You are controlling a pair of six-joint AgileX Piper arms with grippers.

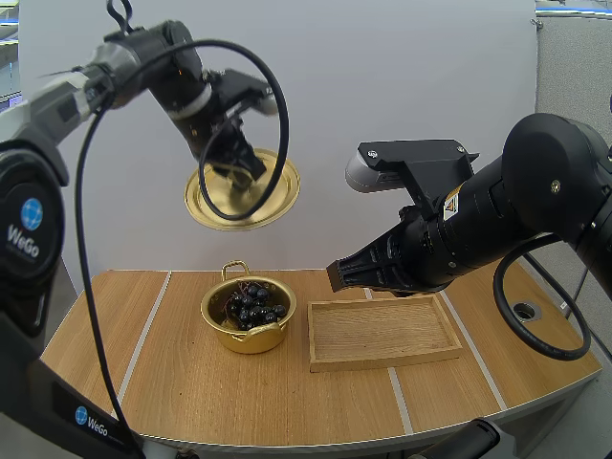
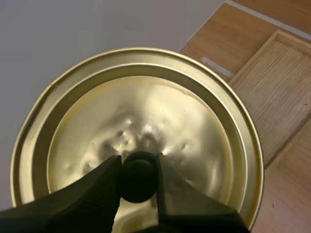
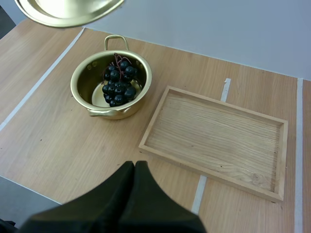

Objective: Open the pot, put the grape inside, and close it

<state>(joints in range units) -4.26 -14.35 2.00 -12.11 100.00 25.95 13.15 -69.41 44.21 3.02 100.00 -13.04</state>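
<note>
The left gripper (image 2: 138, 162) is clamped on the black knob (image 2: 138, 184) of the lid (image 2: 146, 107), with one finger at each side of it. The lid is held tilted in the air, above and behind the pot (image 1: 251, 340) and well apart from it. The right gripper (image 1: 337, 275) is closed on nothing, its fingers pressed together into one dark wedge, and it hangs over the far edge of the wooden tray (image 1: 382, 330).

The pot stands open on the table (image 1: 172, 382), just beside the tray on its left. The grapes (image 1: 253, 306) lie inside the pot, with a few reddish stems pointing up among them.

Opening and loading are judged done, so closing is the step in hand. For the next move, the lid would have to be levelled, brought forward and down, and centred over the rim. It should be let go only once it is seated all round. A tilted or off-centre lid could catch on the rim or a handle and slide off
</note>
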